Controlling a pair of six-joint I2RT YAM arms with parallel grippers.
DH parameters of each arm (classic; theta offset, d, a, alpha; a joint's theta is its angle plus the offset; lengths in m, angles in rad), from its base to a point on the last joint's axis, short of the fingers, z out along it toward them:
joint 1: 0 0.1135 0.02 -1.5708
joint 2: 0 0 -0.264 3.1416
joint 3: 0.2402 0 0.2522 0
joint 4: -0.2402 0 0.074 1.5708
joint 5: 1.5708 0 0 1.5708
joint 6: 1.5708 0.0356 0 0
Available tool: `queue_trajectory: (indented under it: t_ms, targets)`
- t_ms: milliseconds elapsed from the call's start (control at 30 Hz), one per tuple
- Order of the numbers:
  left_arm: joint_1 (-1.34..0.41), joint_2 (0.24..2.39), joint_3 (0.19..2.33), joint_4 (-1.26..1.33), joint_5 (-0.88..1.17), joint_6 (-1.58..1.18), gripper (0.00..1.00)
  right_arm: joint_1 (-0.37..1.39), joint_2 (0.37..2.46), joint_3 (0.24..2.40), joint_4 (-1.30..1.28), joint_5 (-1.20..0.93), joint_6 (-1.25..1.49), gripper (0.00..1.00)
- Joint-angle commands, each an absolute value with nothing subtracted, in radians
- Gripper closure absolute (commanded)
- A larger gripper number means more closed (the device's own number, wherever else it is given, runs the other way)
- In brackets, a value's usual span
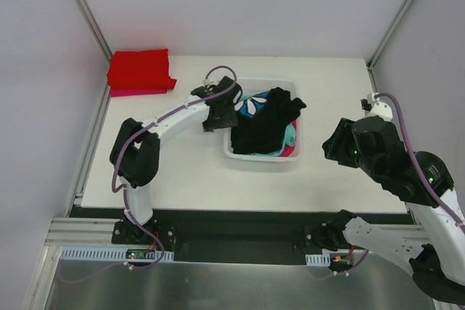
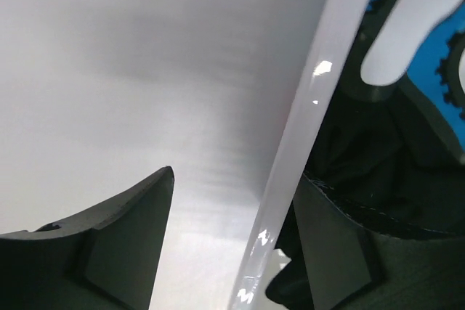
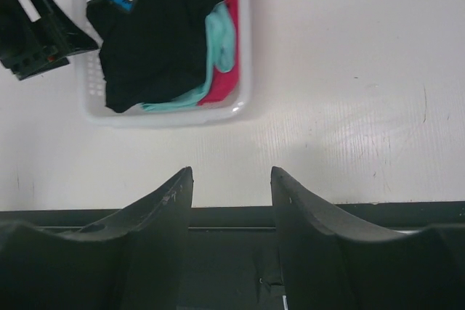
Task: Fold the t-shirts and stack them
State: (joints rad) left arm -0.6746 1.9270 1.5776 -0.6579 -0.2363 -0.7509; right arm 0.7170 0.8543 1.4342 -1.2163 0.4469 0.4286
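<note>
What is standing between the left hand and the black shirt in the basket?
Only the basket's white rim. It runs between the fingers of the open left hand, with one finger outside the wall and the other inside, next to the black garment. Nothing else visible blocks it.

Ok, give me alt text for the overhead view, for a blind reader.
The left claw reaches to the left rim of a white basket heaped with clothes, black on top. The right claw hangs open to the basket's right, and a folded red shirt lies at the table's far left corner.
</note>
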Motion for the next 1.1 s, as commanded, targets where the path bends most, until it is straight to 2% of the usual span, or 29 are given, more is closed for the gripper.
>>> queue_trajectory:
  t_ms: [0, 367, 533, 667, 833, 1067]
  targets:
    - [-0.545, 1.740, 1.464, -0.765, -0.382, -0.746, 0.35, 0.715, 0.842, 1.427, -1.204, 0.419, 0.420, 0.50]
    - [-0.259, 1.366, 1.237, -0.836, -0.442, -0.749, 0.32, 0.716, 0.821, 1.391, -1.186, 0.402, 0.414, 0.49]
    - [-0.129, 1.307, 1.212, -0.845, -0.405, -0.710, 0.32, 0.716, 0.824, 1.391, -1.170, 0.390, 0.407, 0.49]
    - [-0.141, 1.287, 1.238, -0.839, -0.313, -0.727, 0.34, 0.715, 0.825, 1.388, -1.164, 0.382, 0.403, 0.49]
    - [-0.254, 1.347, 1.337, -0.838, -0.307, -0.719, 0.35, 0.715, 0.819, 1.367, -1.164, 0.376, 0.400, 0.49]
    - [-0.485, 1.587, 1.546, -0.845, -0.290, -0.676, 0.35, 0.716, 0.813, 1.374, -1.170, 0.379, 0.394, 0.48]
